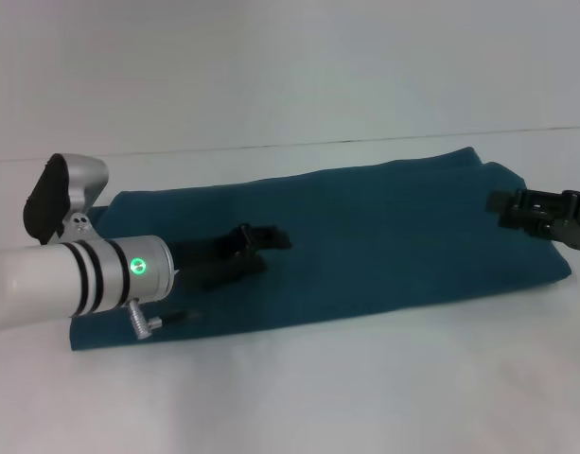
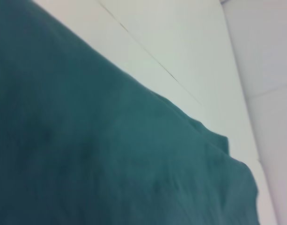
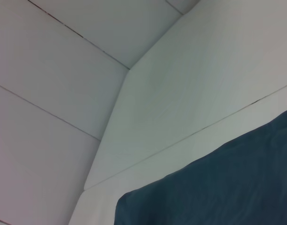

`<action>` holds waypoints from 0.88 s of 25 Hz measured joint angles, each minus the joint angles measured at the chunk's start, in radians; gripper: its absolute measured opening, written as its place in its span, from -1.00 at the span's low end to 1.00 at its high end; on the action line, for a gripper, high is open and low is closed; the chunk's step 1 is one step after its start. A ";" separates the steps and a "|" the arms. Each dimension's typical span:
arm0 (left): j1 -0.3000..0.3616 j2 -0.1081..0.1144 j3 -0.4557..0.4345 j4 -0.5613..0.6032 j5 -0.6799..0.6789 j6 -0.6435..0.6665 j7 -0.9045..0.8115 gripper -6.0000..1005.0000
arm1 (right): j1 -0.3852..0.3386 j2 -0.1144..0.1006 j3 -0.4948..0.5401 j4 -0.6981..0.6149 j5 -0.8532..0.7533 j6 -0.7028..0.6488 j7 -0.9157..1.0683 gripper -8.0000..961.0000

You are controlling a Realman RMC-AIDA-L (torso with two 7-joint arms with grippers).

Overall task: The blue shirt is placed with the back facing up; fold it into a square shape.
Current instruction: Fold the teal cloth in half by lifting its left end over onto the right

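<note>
Two grippers are over one garment. The blue shirt (image 1: 365,236) lies flat on the white table (image 1: 299,388) as a long band, running from the robot's near left to its far right, already folded lengthwise with no sleeves showing. Its surface is smooth, with only faint creases.

Left gripper (image 1: 271,238): over the left part of the shirt, inboard of the left end, pointing along the band toward the right. Its dark fingers sit low against the cloth, and contact looks likely but cannot be confirmed. Whether the jaws are spread or closed cannot be told from the head view, since the fingers overlap into one dark shape. The white forearm with a lit green ring comes in from the left edge, crossing the shirt's left end.

Right gripper (image 1: 517,210): at the right end of the shirt, over its far right corner, reaching in from the right edge. Its jaw spread cannot be told either, and no cloth is visibly lifted.

Left wrist view: shirt fabric (image 2: 96,154) fills most of the frame, with its far edge running diagonally against the table (image 2: 180,42).

Right wrist view: one rounded shirt corner (image 3: 218,187) lies flat on the table (image 3: 190,84).
</note>
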 joint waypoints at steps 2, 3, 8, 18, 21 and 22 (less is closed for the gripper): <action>-0.017 -0.003 0.006 -0.026 0.000 -0.058 0.007 0.13 | 0.000 0.001 0.000 0.000 0.000 0.000 0.000 0.28; -0.022 -0.004 0.008 -0.035 0.000 -0.073 0.008 0.13 | 0.001 0.001 0.000 0.000 0.000 0.000 0.000 0.28; -0.049 -0.002 0.012 -0.100 0.007 -0.122 0.021 0.13 | -0.001 0.001 0.000 0.000 0.000 0.000 0.002 0.28; 0.040 0.001 0.000 0.031 -0.029 0.034 0.012 0.13 | -0.006 -0.002 0.004 0.000 0.000 -0.005 0.004 0.28; 0.071 0.002 -0.004 0.062 -0.051 0.097 0.000 0.13 | -0.005 -0.002 0.004 0.000 0.000 -0.002 0.005 0.28; 0.078 0.002 -0.005 0.061 -0.053 0.111 -0.003 0.13 | -0.005 -0.002 0.003 0.000 0.000 -0.001 0.005 0.28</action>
